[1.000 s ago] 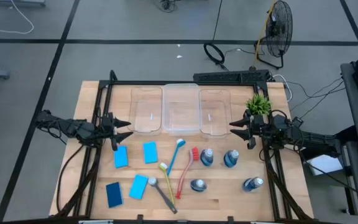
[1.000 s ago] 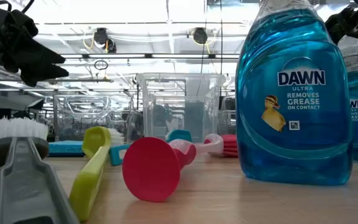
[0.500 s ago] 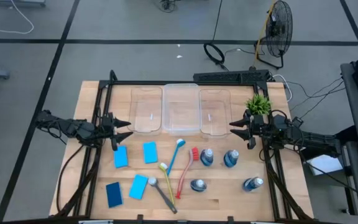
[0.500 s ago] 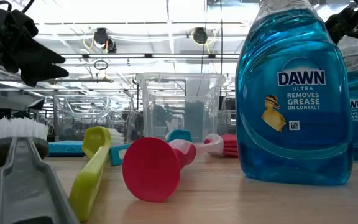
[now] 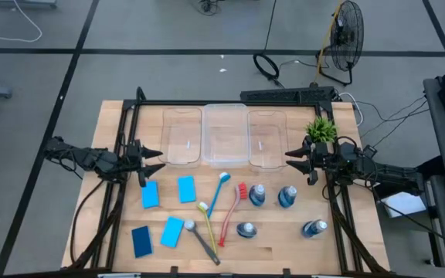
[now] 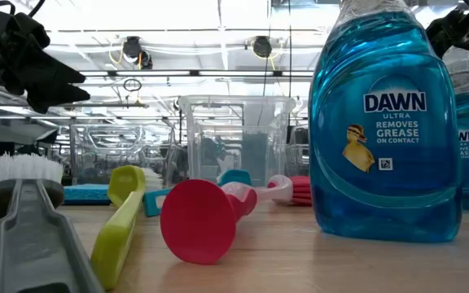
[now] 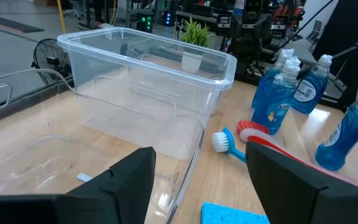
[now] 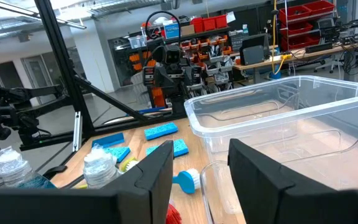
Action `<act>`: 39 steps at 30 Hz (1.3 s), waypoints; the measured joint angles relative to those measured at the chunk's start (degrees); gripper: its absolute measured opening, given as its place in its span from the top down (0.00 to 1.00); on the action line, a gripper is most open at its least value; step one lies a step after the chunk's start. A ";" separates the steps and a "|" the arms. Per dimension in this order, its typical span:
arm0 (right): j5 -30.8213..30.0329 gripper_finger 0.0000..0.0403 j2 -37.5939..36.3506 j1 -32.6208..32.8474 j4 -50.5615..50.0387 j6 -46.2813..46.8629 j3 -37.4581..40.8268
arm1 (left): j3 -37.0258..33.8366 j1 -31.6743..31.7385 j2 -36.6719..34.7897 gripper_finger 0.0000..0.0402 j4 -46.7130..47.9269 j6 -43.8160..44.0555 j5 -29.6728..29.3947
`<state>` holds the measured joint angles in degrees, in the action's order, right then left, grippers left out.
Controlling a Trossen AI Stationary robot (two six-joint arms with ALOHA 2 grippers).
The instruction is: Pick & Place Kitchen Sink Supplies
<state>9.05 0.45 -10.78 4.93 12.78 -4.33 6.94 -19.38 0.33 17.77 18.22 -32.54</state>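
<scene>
Both arms hover above the table, touching nothing. My left gripper point(image 5: 151, 159) is open at the left side, just far of the sponges; its own view shows the gap point(image 7: 201, 186). My right gripper point(image 5: 296, 159) is open at the right, far of the bottles point(image 8: 201, 180). Four blue sponges point(image 5: 150, 194) lie flat at the near left. The blue brush point(image 5: 219, 189), red brush point(image 5: 232, 213), yellow-green brush point(image 5: 206, 216) and grey brush point(image 5: 201, 241) lie in the middle. Four bottles of blue liquid point(image 5: 256, 194) stand at the near right, one looming in the low view point(image 6: 381, 122).
Three clear plastic bins point(image 5: 224, 135) stand side by side at the table's far middle, between the two grippers. A small green potted plant point(image 5: 321, 129) stands at the far right, behind my right gripper. A dark frame runs along the table's edges.
</scene>
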 joint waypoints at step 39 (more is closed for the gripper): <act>2.15 0.65 13.51 0.01 10.82 16.91 -15.10 | 0.00 0.00 0.00 0.37 -1.74 0.04 -2.55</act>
<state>11.20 13.95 -10.76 15.75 29.68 -19.43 6.94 -19.38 0.33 16.03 18.26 -35.09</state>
